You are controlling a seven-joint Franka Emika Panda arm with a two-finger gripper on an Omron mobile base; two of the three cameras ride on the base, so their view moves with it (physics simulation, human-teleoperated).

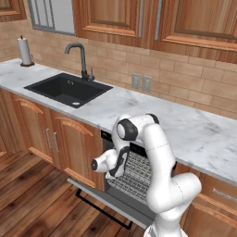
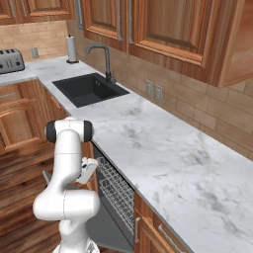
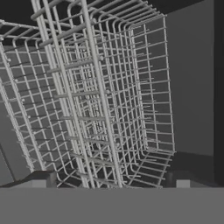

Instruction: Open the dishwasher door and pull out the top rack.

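The door (image 1: 99,196) lies folded down flat below the marble surface (image 1: 152,113), handle outward. In the dishwasher cavity, the bare wire rack (image 3: 94,100) runs its long axis along the cabinet front. The gripper (image 3: 109,183) faces it, jaws wide apart, holding nothing.

White marble counter (image 1: 194,134), running along the brick wall. Sunk into it, black sink (image 1: 67,88) with dark faucet (image 1: 81,58) behind. Beyond sink, at far end, paper towel roll (image 1: 24,51). Left of sink, on side run, toaster (image 2: 11,60).
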